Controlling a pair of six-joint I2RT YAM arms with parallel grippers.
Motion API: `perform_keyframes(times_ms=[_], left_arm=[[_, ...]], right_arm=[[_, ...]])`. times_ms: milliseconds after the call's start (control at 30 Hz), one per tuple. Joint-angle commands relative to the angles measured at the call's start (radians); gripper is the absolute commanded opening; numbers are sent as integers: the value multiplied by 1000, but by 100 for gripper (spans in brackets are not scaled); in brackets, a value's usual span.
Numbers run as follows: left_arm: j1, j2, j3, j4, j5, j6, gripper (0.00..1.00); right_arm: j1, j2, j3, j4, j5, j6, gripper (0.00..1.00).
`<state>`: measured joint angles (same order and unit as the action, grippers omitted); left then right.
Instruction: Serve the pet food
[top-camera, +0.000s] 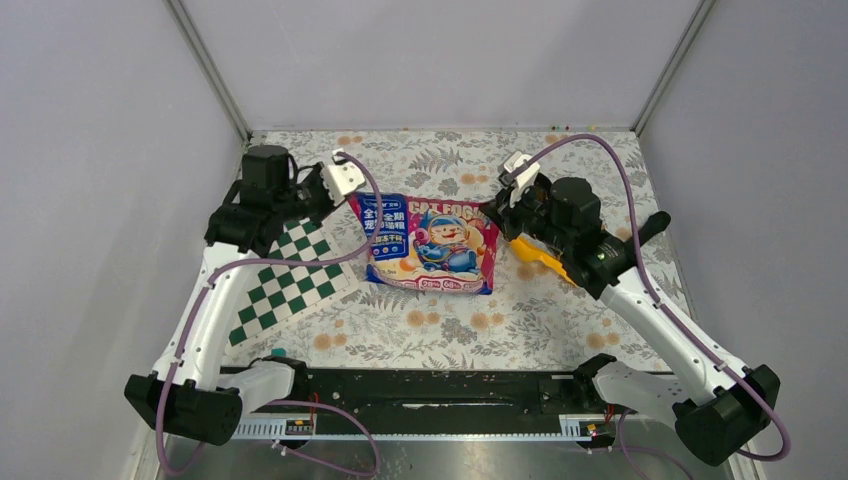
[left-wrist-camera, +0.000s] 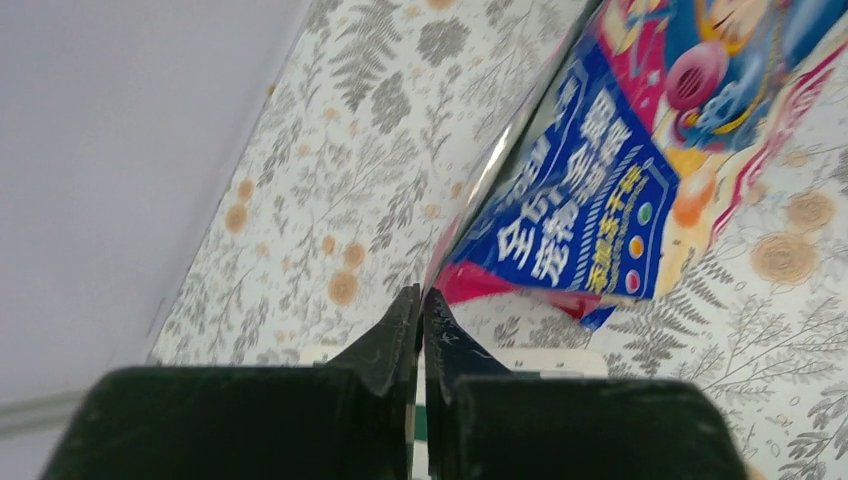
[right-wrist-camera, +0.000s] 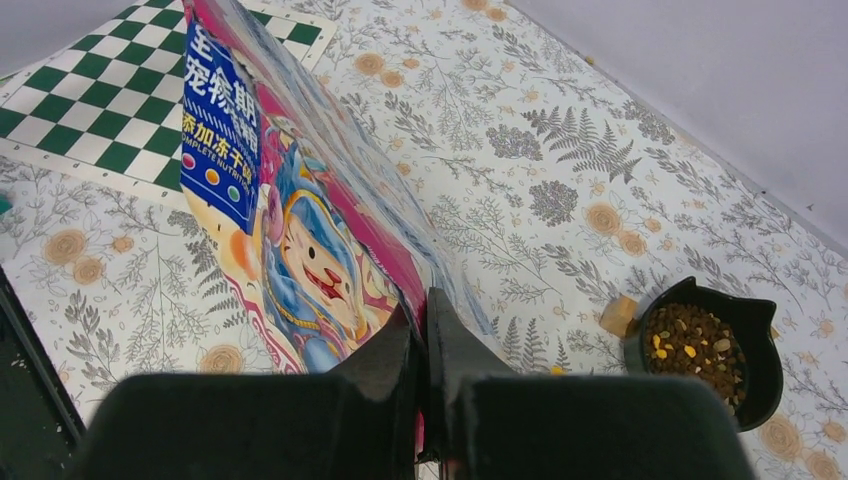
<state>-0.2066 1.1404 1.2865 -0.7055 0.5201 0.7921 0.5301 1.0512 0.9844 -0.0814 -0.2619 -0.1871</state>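
Bag (top-camera: 432, 243) of cat food, glossy, pink, blue and white with a cartoon cat: middle of the table, strung between the two arms, printed face up toward the overhead camera, tilted, with the held far edge raised off the cloth. Left gripper (left-wrist-camera: 421, 303): fingers pressed together with no gap showing, pinching the bag's far left corner. Right gripper (right-wrist-camera: 420, 315): fingers likewise clamped together, gripping the bag's far right corner, the bag rising as a slanted sheet before its wrist camera. Pet food (right-wrist-camera: 692, 345): brown pellets with a few yellow and orange bits, lying in a black bowl (right-wrist-camera: 762, 390) that stands on the cloth to the right of the right gripper, apart from the bag; any contents of the bag itself are not visible. Small tan piece (right-wrist-camera: 619, 316): on the cloth just beside the bowl's rim. Orange scoop (top-camera: 528, 249): on the table just right of the bag, partly covered by the right arm. Checkered mat (top-camera: 285, 285), green and white: left of the bag, under the left arm. Floral tablecloth (top-camera: 560, 310): beneath all items.
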Motion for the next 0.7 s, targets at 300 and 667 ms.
perform_keyframes(times_ms=[300,667], left_arm=[[139,-163,4,55,-260,-42,59],[139,-240,-164,350,-61,-402,66]], right_arm=[[-79,-48,115,-36,-127,-47,52],[-66,190,390,-285,-391,-84,78]])
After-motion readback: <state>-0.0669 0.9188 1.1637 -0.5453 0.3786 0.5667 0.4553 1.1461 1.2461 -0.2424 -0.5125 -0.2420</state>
